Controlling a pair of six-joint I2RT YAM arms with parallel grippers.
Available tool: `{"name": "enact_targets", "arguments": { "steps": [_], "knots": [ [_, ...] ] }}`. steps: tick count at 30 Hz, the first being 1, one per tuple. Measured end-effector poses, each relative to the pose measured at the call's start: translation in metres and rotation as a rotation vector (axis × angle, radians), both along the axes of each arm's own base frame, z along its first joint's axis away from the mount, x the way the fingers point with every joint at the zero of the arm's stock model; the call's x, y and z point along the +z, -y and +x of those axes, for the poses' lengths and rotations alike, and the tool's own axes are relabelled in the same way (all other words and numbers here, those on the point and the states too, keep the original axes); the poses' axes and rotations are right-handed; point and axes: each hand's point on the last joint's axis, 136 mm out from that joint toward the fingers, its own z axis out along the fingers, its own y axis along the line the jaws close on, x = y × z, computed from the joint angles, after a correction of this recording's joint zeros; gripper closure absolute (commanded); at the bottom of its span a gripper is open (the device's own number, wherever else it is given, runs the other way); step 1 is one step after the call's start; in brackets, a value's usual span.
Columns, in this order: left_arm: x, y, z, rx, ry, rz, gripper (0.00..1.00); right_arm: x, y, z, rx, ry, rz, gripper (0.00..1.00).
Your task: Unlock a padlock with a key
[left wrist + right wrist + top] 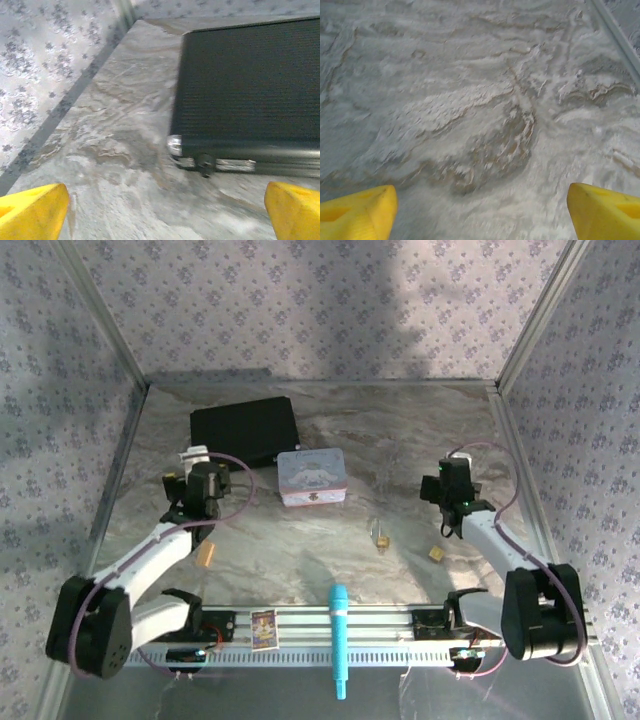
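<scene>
Pastel tin (312, 477) with cartoon lid, lettering too small to read, left gripper (165, 215) wide open before a black case (250, 85), right gripper (482, 212) wide open above the marbled table (420, 440) — both empty, padlock (381, 536) lying mid-table, toward the near edge

Padlock (381, 538): tiny brass-yellow block with a thin silvery shackle at its far end. It lies on the marbled table (300, 560), toward the near edge and a little right of centre, in the open with nothing touching it. Shackle latched or sprung: too small to tell.
</scene>
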Motion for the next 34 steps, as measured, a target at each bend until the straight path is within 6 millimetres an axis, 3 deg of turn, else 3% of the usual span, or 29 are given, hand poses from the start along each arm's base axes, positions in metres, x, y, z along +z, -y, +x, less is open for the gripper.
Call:
{"name": "enact_targets", "arguments": {
  "steps": [3, 5, 12, 14, 16, 21, 34],
  "knots": [
    [-0.024, -0.027, 0.008, 0.042, -0.028, -0.017, 0.00, -0.016, 0.017, 0.001, -0.028, 0.053, 0.019, 0.12],
    [-0.033, -0.035, 0.015, 0.037, -0.026, -0.035, 0.00, -0.023, 0.020, 0.005, -0.019, 0.070, 0.026, 0.12],
    [-0.063, -0.031, 0.038, -0.080, 0.001, -0.114, 0.00, -0.015, 0.003, 0.040, 0.122, 0.205, 0.022, 0.09],
    [-0.064, -0.027, 0.039, -0.113, 0.017, -0.120, 0.00, -0.022, 0.000, 0.045, 0.139, 0.202, 0.021, 0.01],
    [-0.063, -0.022, 0.042, -0.145, 0.023, -0.124, 0.00, -0.029, -0.001, 0.045, 0.155, 0.183, 0.018, 0.01],
    [-0.059, -0.014, 0.045, -0.191, 0.040, -0.128, 0.00, -0.023, -0.003, 0.049, 0.167, 0.205, 0.013, 0.01],
    [-0.059, -0.013, 0.046, -0.205, 0.039, -0.122, 0.00, -0.023, -0.005, 0.049, 0.179, 0.206, 0.016, 0.01]
  ]
}}
